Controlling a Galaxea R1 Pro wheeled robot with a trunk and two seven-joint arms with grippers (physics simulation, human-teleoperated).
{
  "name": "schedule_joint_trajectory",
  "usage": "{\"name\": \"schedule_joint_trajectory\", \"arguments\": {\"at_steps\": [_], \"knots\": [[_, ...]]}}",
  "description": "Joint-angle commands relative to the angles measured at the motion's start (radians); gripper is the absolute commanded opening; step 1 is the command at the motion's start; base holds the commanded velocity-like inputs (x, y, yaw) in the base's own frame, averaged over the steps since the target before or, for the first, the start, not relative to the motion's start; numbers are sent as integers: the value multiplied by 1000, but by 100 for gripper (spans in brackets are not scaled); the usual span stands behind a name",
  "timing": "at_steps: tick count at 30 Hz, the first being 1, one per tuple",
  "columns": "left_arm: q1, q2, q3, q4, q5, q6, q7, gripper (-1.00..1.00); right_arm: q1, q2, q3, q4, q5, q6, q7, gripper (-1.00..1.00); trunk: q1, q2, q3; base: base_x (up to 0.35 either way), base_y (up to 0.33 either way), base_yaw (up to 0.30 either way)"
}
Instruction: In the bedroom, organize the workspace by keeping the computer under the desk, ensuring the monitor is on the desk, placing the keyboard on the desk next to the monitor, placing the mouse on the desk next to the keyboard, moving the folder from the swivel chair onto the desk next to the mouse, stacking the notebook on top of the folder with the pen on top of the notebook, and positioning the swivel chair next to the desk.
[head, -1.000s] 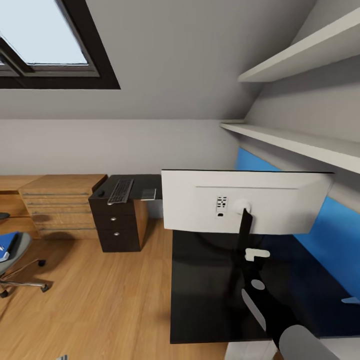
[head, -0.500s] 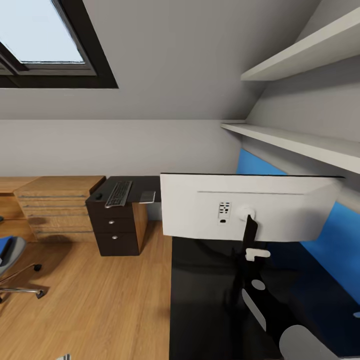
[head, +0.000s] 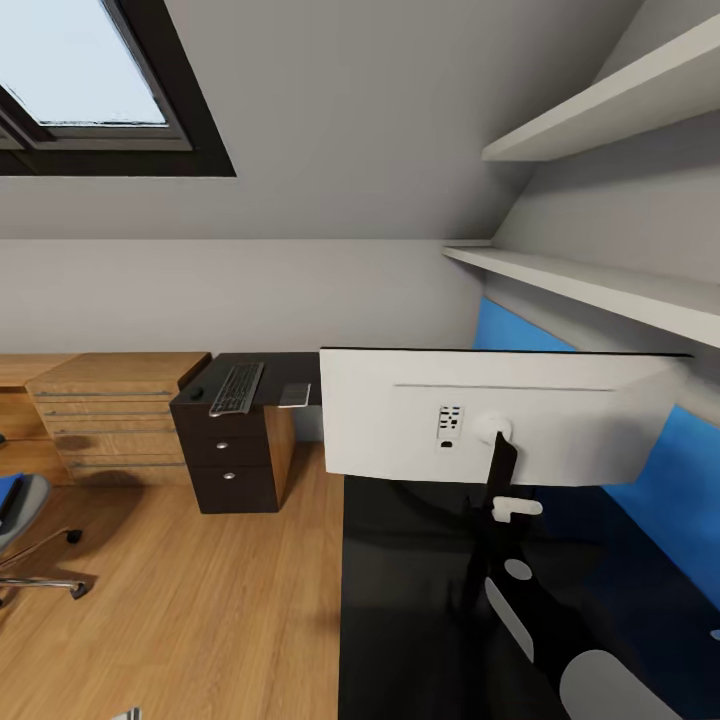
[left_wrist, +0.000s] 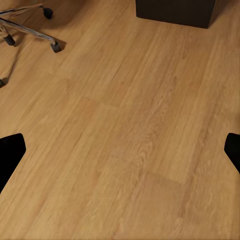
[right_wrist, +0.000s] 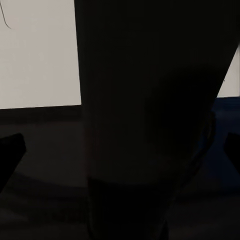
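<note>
- Chair (head: 25, 530) count is one: the swivel chair sits at the far left of my head view on the wooden floor (head: 200, 600), with a sliver of blue on its seat and its chrome legs and castors spread below.
- My left wrist view looks down on that floor, with some of the chair's chrome legs in one corner; my left gripper (left_wrist: 120, 150) has its fingertips (left_wrist: 11, 150) far apart at the two edges, with nothing between them.
- One light wooden cabinet (head: 120, 415) stands against the back wall, touching the desk (head: 420, 600) on its side.
- One desk, black and L-shaped, with two round silver knobs visible on its dark drawers.
- One keyboard (head: 238, 387) lies on the far wing of the desk, with one small black mouse (head: 197, 392) just beside it towards the cabinet and a thin grey flat thing (head: 295, 394) just beside it on the other side; I cannot tell what that thing is.
- One monitor (head: 500, 415) stands on the near wing, its white back towards me, hiding the desk top behind it and part of the blue wall panel (head: 660, 490).
- My right gripper (head: 505, 500) is up against the monitor's black stand; the right wrist view is mostly dark, and I cannot tell whether it is clamped or loose.
- Two pale shelves (head: 600, 110) run along the wall above.
- Against half a second ago almost nothing differs; the monitor's far edge sits marginally further right.
</note>
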Motion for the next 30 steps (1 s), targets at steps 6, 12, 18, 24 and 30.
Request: {"name": "schedule_joint_trajectory", "arguments": {"at_steps": [6,12,18,24,30], "knots": [[0,-1,1,-1,-8,-2,3,100,-1,-3,6,1,-11,-2,-9,100,0,-1,-1,1,0,0],[0,-1,1,-1,-9,-2,3,100,-2,-2,5,2,-13,0,-43,-100,0,-1,-1,0,0,0],[0,-1,1,-1,-9,-2,3,100,-1,-3,7,0,-12,-3,-64,-100,0,-1,-1,0,0,0],[0,-2,2,-1,-6,-3,2,100,-2,-3,9,-1,-11,-4,-66,-100,0,-1,-1,0,0,0],[0,-1,4,-2,-4,-4,2,100,-1,-3,9,-1,-11,-4,-66,-100,0,-1,-1,0,0,0]]}}
